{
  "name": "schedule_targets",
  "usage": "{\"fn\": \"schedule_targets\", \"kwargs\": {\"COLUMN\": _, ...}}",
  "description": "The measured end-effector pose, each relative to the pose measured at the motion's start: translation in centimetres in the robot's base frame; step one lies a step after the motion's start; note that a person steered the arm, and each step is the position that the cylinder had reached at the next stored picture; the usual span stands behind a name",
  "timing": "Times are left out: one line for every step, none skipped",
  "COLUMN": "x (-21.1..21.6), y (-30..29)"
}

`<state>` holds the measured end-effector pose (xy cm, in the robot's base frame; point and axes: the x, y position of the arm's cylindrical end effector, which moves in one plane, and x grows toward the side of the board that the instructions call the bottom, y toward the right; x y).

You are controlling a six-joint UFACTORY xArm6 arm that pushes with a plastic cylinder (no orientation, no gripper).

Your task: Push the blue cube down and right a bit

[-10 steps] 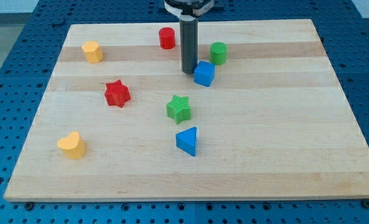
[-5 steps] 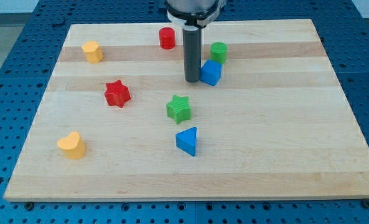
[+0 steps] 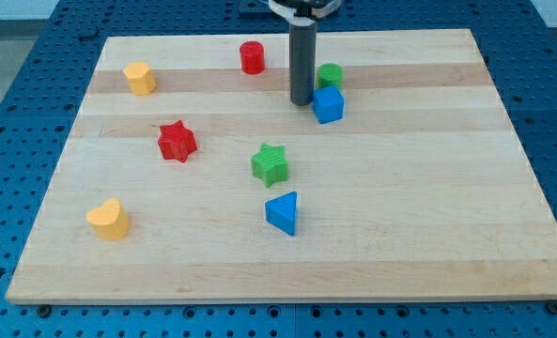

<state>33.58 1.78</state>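
One wooden board [image 3: 428, 207], blue pegboard [image 3: 15, 113] around

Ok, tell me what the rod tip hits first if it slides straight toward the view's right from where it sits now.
My tip sits just to the view's left of the blue cube, so it would probably meet that cube first. The green cylinder lies further toward the view's top, likely off that line.
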Motion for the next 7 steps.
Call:
{"fn": "schedule_targets", "kwargs": {"x": -0.9, "y": 1.4}}
{"fn": "schedule_targets", "kwargs": {"x": -0.6, "y": 3.8}}
{"fn": "schedule_targets", "kwargs": {"x": 0.4, "y": 6.2}}
{"fn": "schedule_targets", "kwargs": {"x": 1.3, "y": 6.9}}
{"fn": "schedule_targets", "kwargs": {"x": 2.5, "y": 7.2}}
{"fn": "schedule_targets", "kwargs": {"x": 3.5, "y": 7.3}}
{"fn": "schedule_targets", "kwargs": {"x": 4.6, "y": 9.1}}
